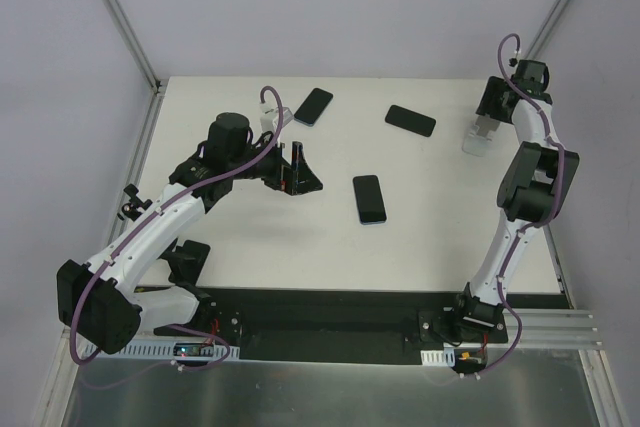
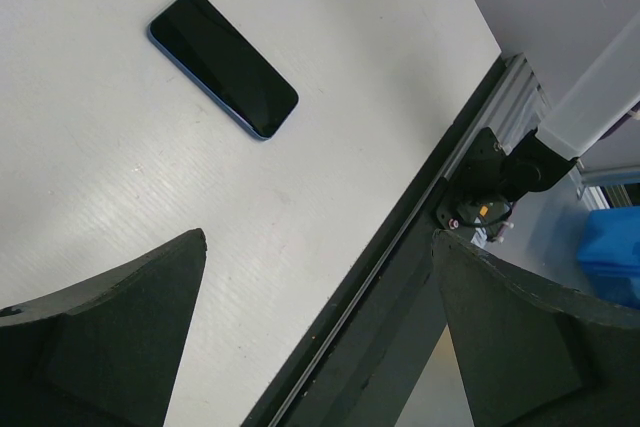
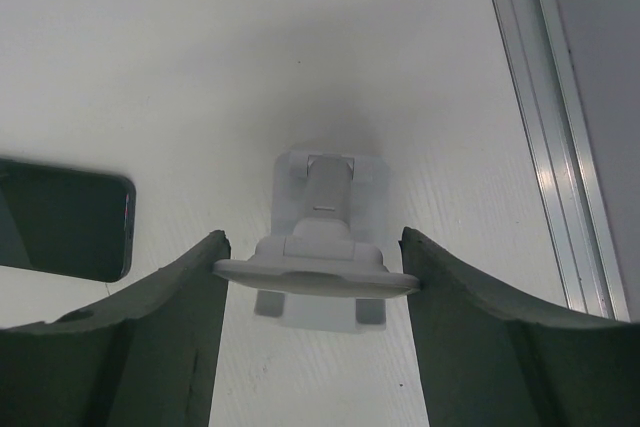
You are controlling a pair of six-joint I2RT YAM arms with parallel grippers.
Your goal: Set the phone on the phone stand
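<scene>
Four dark phones lie flat on the white table [image 1: 260, 237]: one at the back left [image 1: 313, 105], one at the back middle [image 1: 410, 120], one in the middle [image 1: 369, 198] and one at the front left. The white phone stand [image 1: 477, 139] stands at the back right. My right gripper [image 1: 482, 119] is over it. In the right wrist view both fingers of the right gripper [image 3: 313, 239] touch the edges of the stand's plate [image 3: 315, 277]. My left gripper [image 1: 298, 175] is open and empty, left of the middle phone. The left wrist view shows that phone [image 2: 222, 62] beyond the left gripper [image 2: 320, 237].
The table's black front edge [image 2: 400, 267] and the right arm's base [image 2: 500, 182] show in the left wrist view. An aluminium rail [image 3: 550, 117] runs along the table's right side close to the stand. The end of the back middle phone [image 3: 65, 217] lies left of the stand.
</scene>
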